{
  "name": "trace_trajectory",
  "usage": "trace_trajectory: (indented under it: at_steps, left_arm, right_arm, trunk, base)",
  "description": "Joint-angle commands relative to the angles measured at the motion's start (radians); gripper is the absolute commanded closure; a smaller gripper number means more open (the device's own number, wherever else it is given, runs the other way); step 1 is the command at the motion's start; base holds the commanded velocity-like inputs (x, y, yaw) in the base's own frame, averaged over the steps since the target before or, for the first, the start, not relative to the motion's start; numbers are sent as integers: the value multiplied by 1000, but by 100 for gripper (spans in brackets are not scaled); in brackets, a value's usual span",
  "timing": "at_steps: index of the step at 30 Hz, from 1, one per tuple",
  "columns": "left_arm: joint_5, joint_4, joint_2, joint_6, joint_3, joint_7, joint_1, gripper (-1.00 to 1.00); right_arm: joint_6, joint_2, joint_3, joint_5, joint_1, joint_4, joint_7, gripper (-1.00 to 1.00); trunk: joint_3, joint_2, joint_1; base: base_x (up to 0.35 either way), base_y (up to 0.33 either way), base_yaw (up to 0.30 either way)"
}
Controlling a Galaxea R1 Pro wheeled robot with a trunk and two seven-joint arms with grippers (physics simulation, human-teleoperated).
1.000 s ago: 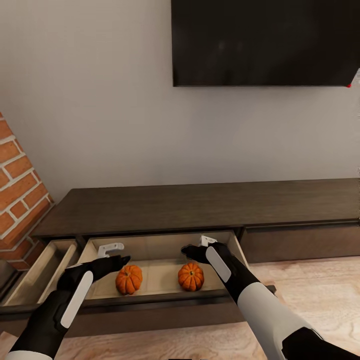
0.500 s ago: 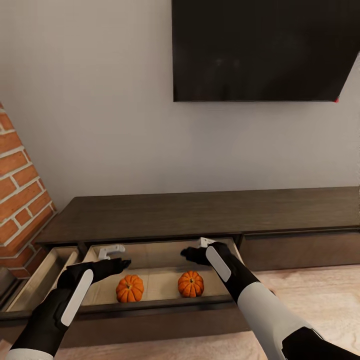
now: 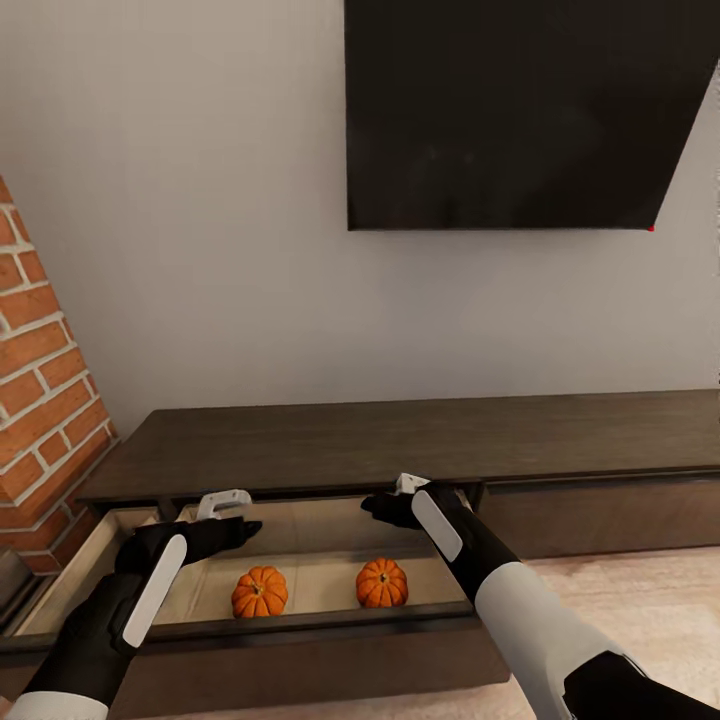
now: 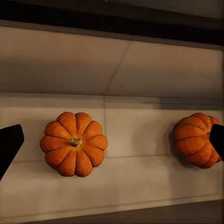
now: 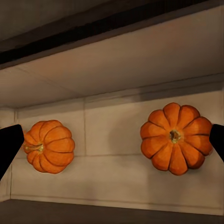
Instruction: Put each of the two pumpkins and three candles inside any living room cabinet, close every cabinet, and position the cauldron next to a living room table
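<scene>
I count two pumpkins in the pulled-out middle drawer [image 3: 300,628] of the long cabinet [image 3: 400,440], whose long axis runs left to right along the wall under one black TV [image 3: 520,110]. The left pumpkin [image 3: 259,592] sits upright on the pale drawer floor with its stem pointing up, as my left wrist camera shows from above; the right pumpkin [image 3: 382,583] sits level with it, apart from it, and its stem points up as well in my right wrist view. Neither touches the drawer walls. My left hand [image 3: 232,515] hovers above the far left of the drawer, empty, its dark fingertips [image 4: 9,144] spread wide at the edges of the wrist picture. My right hand [image 3: 395,497] hovers over the far right part of the drawer, also empty, fingers apart. A second drawer [image 3: 70,570] stands open further left, beside one brick column [image 3: 45,370]. To the right, another cabinet front [image 3: 600,515] is closed.
</scene>
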Motion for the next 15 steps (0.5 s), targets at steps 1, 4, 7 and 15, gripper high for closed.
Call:
trace_trajectory:
  at_steps: [1, 4, 7, 15]
  left_arm:
    - [4, -2, 1, 9, -1, 4, -1, -100]
    - [4, -2, 1, 13, -1, 4, -1, -100]
    - [4, -2, 1, 18, -1, 4, -2, -100]
    - [2, 4, 1, 54, 1, 4, -15, -100]
  right_arm:
    - [1, -1, 3, -11, -1, -1, -9, -100]
    - [1, -1, 3, -11, -1, -1, -9, -100]
    - [2, -1, 3, -12, -1, -1, -9, -100]
    - [20, -1, 3, -15, -3, -1, -9, -100]
  trunk:
    - [3, 0, -1]
    - [15, 1, -2]
    - [26, 1, -3]
    - [52, 54, -32]
  base:
    - [0, 0, 0]
    - [0, 0, 0]
    - [0, 0, 0]
    - [0, 0, 0]
